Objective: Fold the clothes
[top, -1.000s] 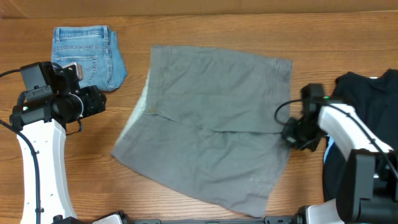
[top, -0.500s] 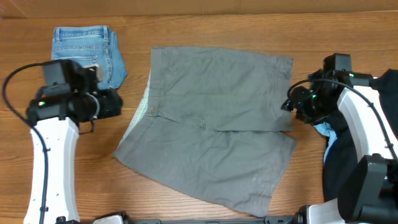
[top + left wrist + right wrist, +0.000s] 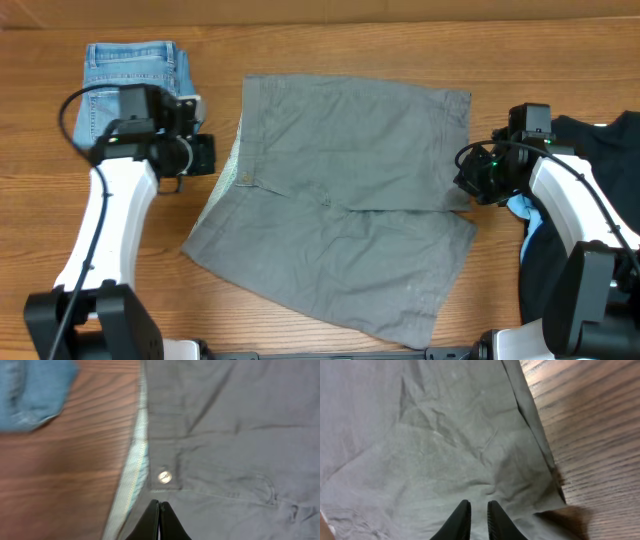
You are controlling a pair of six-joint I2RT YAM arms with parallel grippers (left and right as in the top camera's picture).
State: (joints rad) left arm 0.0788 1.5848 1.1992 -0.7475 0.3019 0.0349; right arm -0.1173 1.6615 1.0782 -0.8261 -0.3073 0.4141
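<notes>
1. Grey shorts (image 3: pixel 340 200) are lying spread flat on the surface (image 3: pixel 120 260), reaching from just ahead of the left jaws (image 3: pixel 205 155) across to the right jaws (image 3: pixel 468 180). One leg overlaps the other, and no fold has been made yet.
2. What's new: both arms swung in over the last second. The left one came up from further out and now sits at the waistband edge. The right one slid up the far side from the lower hem to the upper leg edge. The cloth itself barely shifted.
3. Left jaws (image 3: pixel 159 520) are pressed together with nothing between them. The button (image 3: pixel 164 477) and the pale lining (image 3: pixel 140 455) are just ahead of the tips.
4. Right jaws (image 3: pixel 477 520) are parted only a crack and are also empty. Grey fabric is right under and ahead of them, with the hem edge off to one side.
5. My read is that they're lining up on opposite edges for a grab, so both would need to spread wider first.
6. Clutter: the denim shorts (image 3: pixel 140 85) are just behind the left jaws, and the black heap (image 3: pixel 600 150) is behind the right ones. Neither one touches the grey pair, but both sit close to the arms' swing paths.
</notes>
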